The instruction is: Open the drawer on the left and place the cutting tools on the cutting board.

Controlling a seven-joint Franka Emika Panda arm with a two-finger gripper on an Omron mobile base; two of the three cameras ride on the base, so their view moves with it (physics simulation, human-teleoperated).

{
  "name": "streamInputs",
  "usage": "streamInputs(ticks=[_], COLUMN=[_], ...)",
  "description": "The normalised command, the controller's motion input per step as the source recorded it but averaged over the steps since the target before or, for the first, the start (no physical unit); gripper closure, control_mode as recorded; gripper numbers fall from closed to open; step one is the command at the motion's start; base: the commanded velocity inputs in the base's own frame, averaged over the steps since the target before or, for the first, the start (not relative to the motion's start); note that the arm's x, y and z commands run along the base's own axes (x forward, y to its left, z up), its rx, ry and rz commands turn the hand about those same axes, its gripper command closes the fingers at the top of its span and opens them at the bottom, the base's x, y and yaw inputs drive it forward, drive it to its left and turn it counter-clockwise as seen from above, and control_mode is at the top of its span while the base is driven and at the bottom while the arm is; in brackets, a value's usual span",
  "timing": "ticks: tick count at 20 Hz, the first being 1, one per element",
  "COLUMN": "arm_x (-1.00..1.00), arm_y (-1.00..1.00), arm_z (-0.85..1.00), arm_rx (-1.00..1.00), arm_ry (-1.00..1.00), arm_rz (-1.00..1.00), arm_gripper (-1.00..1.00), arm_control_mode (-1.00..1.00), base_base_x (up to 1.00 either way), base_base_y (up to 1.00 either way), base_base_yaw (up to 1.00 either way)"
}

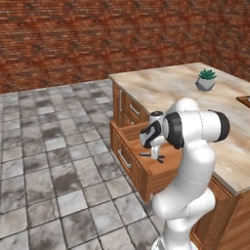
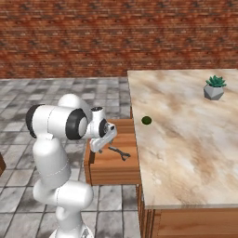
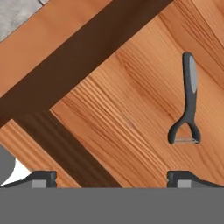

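The drawer (image 1: pixel 128 163) stands pulled out from the left end of the counter cabinet. A slim dark-grey cutting tool (image 3: pixel 189 100) with a forked head lies on the drawer's wooden floor (image 3: pixel 122 109); the same tool (image 2: pixel 120 152) shows from the right base. My gripper (image 1: pixel 157 155) hangs open just above the drawer, pointing down, with the tool off to one side of its fingertips (image 3: pixel 188 178) and nothing between them. At the counter's right edge a dark brown corner (image 1: pixel 244 101) looks like the cutting board; its pattern cannot be made out.
A small green fruit (image 2: pixel 146 120) sits on the marble counter (image 2: pixel 186 139) near the drawer side. At the counter's far end stands a potted plant (image 2: pixel 214 87). Grey tiled floor (image 1: pixel 49 161) spreads to the left, with a brick wall behind.
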Motion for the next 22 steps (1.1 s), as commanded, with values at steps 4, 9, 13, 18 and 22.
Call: streamInputs(ticks=[4, 9, 13, 18, 22], arm_x=[0.18, 0.34, 0.43, 0.46, 0.58], arm_y=[-0.07, 0.00, 0.00, -0.02, -0.06], arm_z=[-0.21, -0.14, -0.07, -0.15, -0.22], arm_rx=[0.00, 0.00, 0.00, 0.00, 0.00], arm_ry=[-0.07, -0.02, 0.00, 0.00, 0.00], arm_rz=[0.00, 0.00, 0.00, 0.00, 0.00], arm_gripper=[-1.00, -1.00, -1.00, -1.00, -1.00], arm_control_mode=[-1.00, -1.00, -1.00, -1.00, -1.00], base_base_x=[0.00, 0.00, 0.00, 0.00, 0.00], base_base_y=[0.00, 0.00, 0.00, 0.00, 0.00], base_base_yaw=[0.00, 0.00, 0.00, 0.00, 0.00])
